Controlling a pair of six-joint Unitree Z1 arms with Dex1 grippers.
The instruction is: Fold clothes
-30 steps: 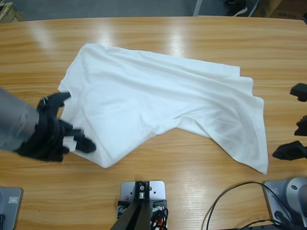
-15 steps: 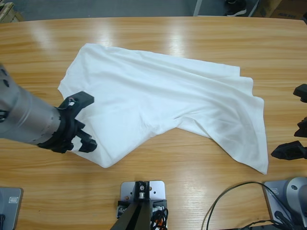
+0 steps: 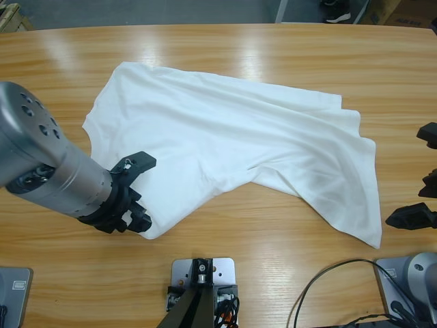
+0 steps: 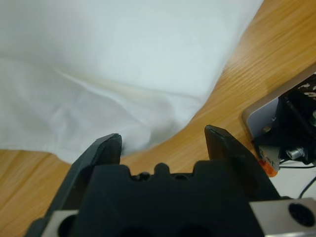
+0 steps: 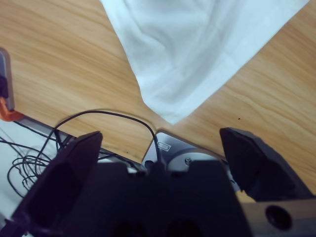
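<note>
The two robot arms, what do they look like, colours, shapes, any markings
The left arm is a thick silver-grey cylinder whose rounded end cap carries a ring of small dark holes. Its left gripper is matte black with two angular, pointed jaws on a blocky black body. The right gripper is also black, with wedge-shaped jaws. No lettering or labels show. A black cable loops over the table nearby.

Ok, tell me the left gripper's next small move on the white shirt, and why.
Probably ease the left gripper forward and down so its open jaws straddle the near corner of the white shirt, then close. In the left wrist view the shirt's edge lies just ahead of the jaws on the table, not yet between them. The right gripper waits open, off the cloth.
</note>
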